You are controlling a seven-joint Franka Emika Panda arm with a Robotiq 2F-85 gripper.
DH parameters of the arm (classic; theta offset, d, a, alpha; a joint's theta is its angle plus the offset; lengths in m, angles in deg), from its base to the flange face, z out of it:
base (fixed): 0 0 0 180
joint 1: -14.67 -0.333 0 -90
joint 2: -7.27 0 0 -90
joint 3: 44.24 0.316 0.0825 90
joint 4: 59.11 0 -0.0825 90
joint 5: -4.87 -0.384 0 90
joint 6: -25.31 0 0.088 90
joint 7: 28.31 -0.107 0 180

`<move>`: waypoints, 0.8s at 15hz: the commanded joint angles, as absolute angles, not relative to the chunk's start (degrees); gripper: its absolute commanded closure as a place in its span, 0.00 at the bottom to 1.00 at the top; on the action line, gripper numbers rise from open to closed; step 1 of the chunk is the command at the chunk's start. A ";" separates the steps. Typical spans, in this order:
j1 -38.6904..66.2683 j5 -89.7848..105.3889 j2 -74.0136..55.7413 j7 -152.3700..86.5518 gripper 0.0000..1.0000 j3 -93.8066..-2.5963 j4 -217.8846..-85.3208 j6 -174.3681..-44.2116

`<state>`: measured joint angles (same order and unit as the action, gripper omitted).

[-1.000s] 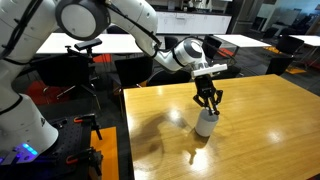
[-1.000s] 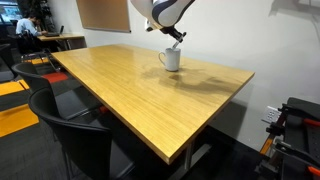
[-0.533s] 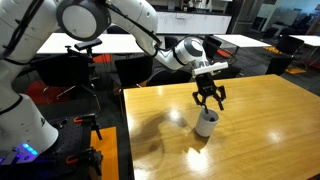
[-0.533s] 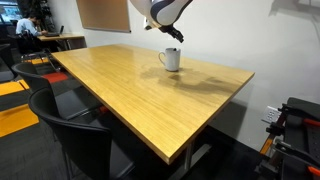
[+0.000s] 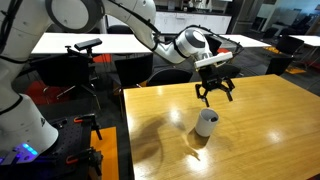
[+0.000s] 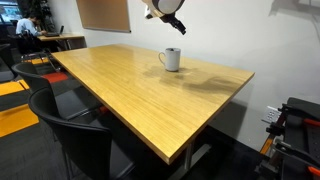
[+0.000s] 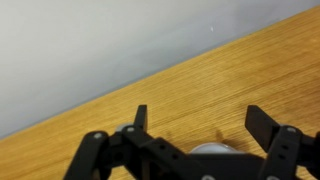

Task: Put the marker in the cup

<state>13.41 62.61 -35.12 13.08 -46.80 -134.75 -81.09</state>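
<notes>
Franka arm's tool (image 5: pixel 214 97) hangs over the wooden table (image 5: pixel 270 120), jaws spread wide, nothing between them. Same reading in both exterior views: fingers splayed, no stick, no object gripped. From the other side, tool (image 6: pixel 174 27) sits high, well clear of the cup (image 6: pixel 172 59).

White cup (image 5: pixel 206 122) stands upright near the table's middle, mouth up, apart from the tool. Key relation: cup lies almost straight below the tool, a touch toward the near edge in an exterior view. Cup's long axis is vertical, not in line w/ the tool's approach dir.

Wrist view: two dark fingers (image 7: pixel 262 125) frame bare wood grain, w/ a pale sliver (image 7: pixel 213 150) low between them, prob. the cup's rim, too small to be sure. Tool (image 7: pixel 198 115) is plainly empty here too.

Marker: not visible anywhere on the table, nor in the tool. Cup's interior reads pale from above, w/ a small dark spot in it, prob. the marker's end. Judgement: marker is most likely inside the cup, mostly hidden by the wall, and the task looks done or v. nearly so. Can't confirm from these pics.

If so, next move needs only a clean vertical retreat, w/ no sideways swing that might clip the rim. Risk is low: tool and cup don't touch.
</notes>
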 commanded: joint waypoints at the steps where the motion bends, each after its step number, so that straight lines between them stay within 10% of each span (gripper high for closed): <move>1: 13.90 62.30 -27.06 6.51 0.00 -46.62 -142.68 -81.70; 12: 17.82 46.90 -8.36 -14.31 0.00 -45.28 -162.89 -90.86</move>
